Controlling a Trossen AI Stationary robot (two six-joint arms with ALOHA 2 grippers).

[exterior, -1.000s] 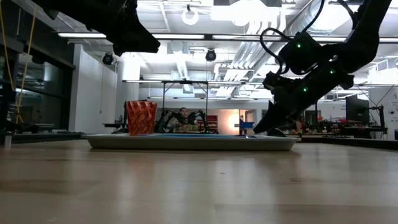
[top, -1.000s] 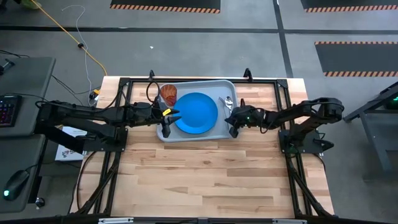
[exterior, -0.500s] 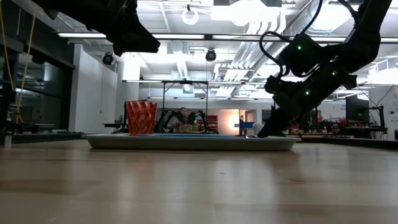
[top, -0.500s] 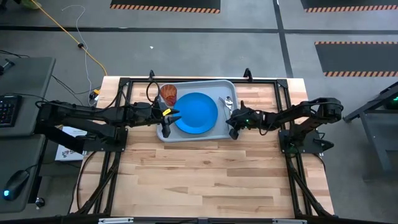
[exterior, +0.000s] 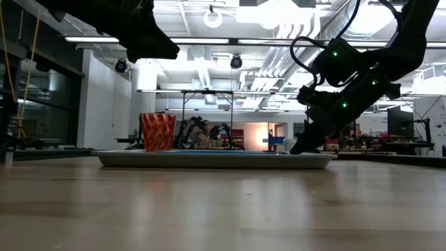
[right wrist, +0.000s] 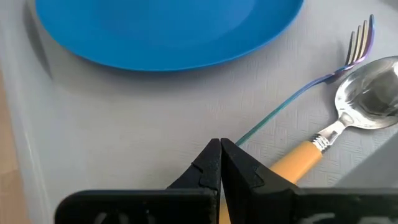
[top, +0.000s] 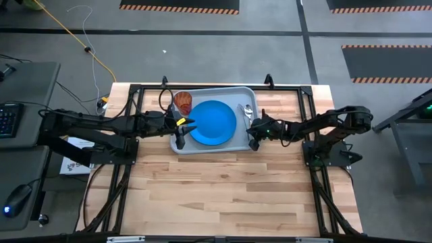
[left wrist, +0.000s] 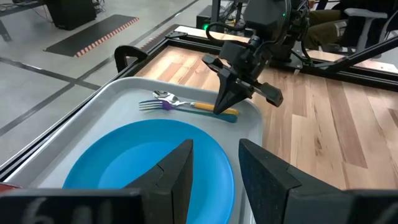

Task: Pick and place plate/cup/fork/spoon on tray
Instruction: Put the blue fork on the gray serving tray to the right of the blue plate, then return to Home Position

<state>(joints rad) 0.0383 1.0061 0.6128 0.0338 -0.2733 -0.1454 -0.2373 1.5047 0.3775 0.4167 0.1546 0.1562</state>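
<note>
Lying flat on tray point(left wrist: 99, 109): orange-handled spoon point(right wrist: 348, 118); right gripper point(right wrist: 220, 163) closed, seemingly empty.

A yellow cable point(top: 73, 42) crosses the grey floor point(top: 202, 54) beyond the table point(top: 223, 189).

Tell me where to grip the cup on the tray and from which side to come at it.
Grip the cup across its ribbed side wall, jaws straddling its width. It stands upright in the tray corner, with the plate beside it, so coming down from above probably suits best. The left gripper is the nearer one; the right gripper is by the cutlery.
</note>
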